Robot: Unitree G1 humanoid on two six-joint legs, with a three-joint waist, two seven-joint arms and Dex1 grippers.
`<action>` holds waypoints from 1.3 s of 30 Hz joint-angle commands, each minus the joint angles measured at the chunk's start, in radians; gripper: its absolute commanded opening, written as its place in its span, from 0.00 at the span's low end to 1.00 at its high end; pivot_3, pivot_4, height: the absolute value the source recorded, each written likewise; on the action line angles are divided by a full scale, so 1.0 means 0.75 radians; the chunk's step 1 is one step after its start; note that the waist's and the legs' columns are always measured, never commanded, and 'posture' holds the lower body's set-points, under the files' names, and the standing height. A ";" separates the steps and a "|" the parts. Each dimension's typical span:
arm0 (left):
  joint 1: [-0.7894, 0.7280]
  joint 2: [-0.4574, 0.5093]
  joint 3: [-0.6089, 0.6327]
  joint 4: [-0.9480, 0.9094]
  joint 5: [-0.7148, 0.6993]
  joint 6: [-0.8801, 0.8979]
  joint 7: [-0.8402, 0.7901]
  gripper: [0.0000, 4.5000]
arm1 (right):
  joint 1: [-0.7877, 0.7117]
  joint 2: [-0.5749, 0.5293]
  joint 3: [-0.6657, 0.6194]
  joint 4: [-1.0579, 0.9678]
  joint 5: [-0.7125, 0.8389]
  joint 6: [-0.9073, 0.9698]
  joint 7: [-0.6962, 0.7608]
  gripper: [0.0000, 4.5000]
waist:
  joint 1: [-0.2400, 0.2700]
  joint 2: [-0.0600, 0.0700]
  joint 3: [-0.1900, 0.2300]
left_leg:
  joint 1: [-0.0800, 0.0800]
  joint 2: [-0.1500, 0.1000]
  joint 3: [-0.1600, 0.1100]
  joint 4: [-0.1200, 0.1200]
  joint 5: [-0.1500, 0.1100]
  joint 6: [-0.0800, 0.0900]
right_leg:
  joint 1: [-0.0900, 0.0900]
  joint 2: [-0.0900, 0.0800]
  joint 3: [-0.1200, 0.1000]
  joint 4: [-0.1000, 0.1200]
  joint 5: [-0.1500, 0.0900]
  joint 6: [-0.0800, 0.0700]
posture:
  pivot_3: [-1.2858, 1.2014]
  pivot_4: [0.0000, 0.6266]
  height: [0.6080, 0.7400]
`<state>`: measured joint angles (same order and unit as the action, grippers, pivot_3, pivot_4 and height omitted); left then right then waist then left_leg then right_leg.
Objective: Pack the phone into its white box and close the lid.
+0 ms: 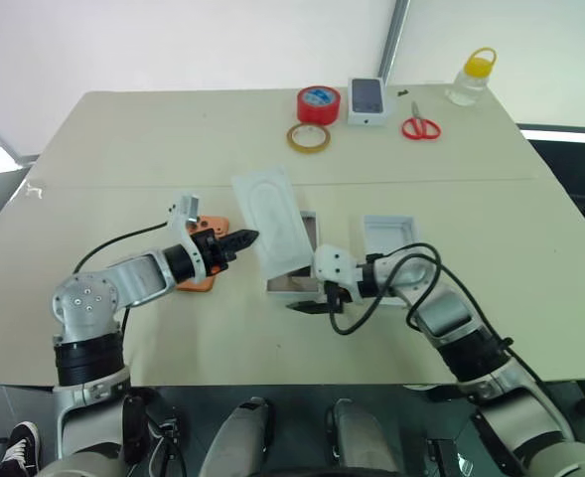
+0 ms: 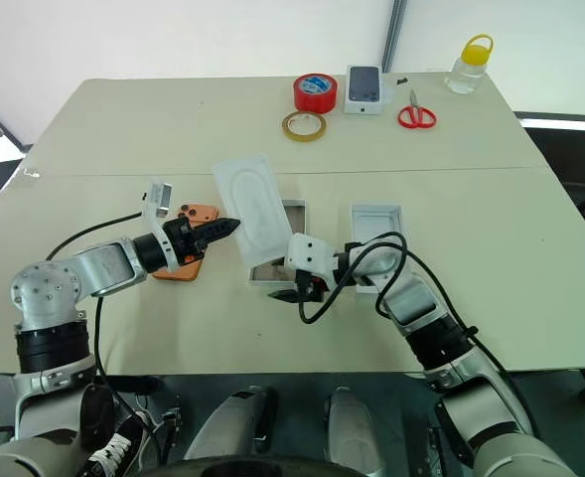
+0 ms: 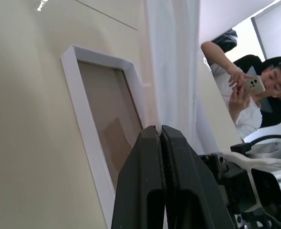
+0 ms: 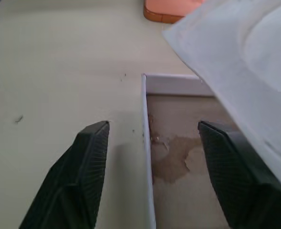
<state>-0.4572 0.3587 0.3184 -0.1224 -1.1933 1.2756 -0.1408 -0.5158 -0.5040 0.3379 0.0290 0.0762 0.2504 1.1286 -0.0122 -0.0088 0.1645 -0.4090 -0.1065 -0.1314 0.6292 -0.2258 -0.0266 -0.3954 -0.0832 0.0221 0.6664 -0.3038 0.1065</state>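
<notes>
Starting at your left, the flat orange phone (image 2: pixel 186 255) lies on the beige table (image 2: pixel 123 129), not yet packed. Your left gripper (image 1: pixel 242 238) is pinched shut on the thin white rounded-outline insert (image 1: pixel 272 221), holding it over the shallow white cardboard box (image 1: pixel 294 273). Your right gripper (image 4: pixel 152 157) stands wide, straddling that box's wall. Further right sits the taller-walled white lid (image 1: pixel 388 238), off. Packing and closing remain.

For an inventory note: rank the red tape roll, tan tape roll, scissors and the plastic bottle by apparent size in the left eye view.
1. Plastic bottle, largest.
2. Red tape roll.
3. Tan tape roll and scissors: too alike to rank; all sit at the table's far end.
</notes>
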 commanded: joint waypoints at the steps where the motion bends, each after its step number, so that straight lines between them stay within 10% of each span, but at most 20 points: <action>1: 0.006 0.014 -0.066 -0.057 0.051 -0.045 -0.064 0.00 | 0.000 -0.093 -0.116 -0.063 0.087 0.001 0.061 0.63 | 0.001 0.000 0.000 | 0.000 0.000 0.000 0.000 0.000 0.000 | 0.001 0.000 0.000 -0.001 0.000 0.000 | 0.52 0.24 1.00; 18: -0.097 0.064 -0.224 0.123 0.271 -0.100 -0.319 0.00 | 0.036 -0.181 -0.201 0.042 0.077 -0.093 -0.051 0.63 | 0.000 -0.001 0.001 | 0.000 0.001 0.000 0.000 0.000 0.000 | 0.000 0.000 0.000 -0.001 0.000 0.000 | 0.52 0.24 1.00; 27: -0.095 0.070 -0.294 0.113 0.400 -0.145 -0.386 0.87 | 0.029 -0.174 -0.205 0.032 0.085 -0.094 -0.079 0.63 | -0.002 -0.001 0.001 | 0.000 0.001 0.000 0.000 0.000 0.000 | 0.000 0.000 0.000 -0.001 0.000 0.000 | 0.52 0.24 1.00; 35: -0.056 0.137 -0.328 0.020 0.622 -0.369 -0.410 0.87 | -0.048 -0.114 -0.237 0.033 0.161 -0.043 -0.095 0.63 | -0.009 -0.001 0.001 | 0.000 0.001 0.000 -0.001 0.000 0.000 | 0.000 0.001 0.000 0.000 0.000 0.000 | 0.52 0.24 1.00; 39: 0.009 0.183 -0.308 -0.070 0.700 -0.502 -0.435 0.88 | -0.085 -0.046 -0.224 0.033 0.167 -0.027 -0.129 0.34 | -0.001 -0.001 0.001 | 0.000 0.001 0.000 -0.001 0.000 0.000 | 0.000 0.000 0.000 -0.001 0.000 0.000 | 0.52 0.24 1.00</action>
<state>-0.4569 0.4765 0.0695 -0.1218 -0.6956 0.9558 -0.4529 -0.5641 -0.5550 0.1798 0.0882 0.1837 0.2356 1.0428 -0.0132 -0.0098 0.1652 -0.4091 -0.1059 -0.1313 0.6283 -0.2258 -0.0265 -0.3954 -0.0831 0.0222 0.6654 -0.3038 0.1063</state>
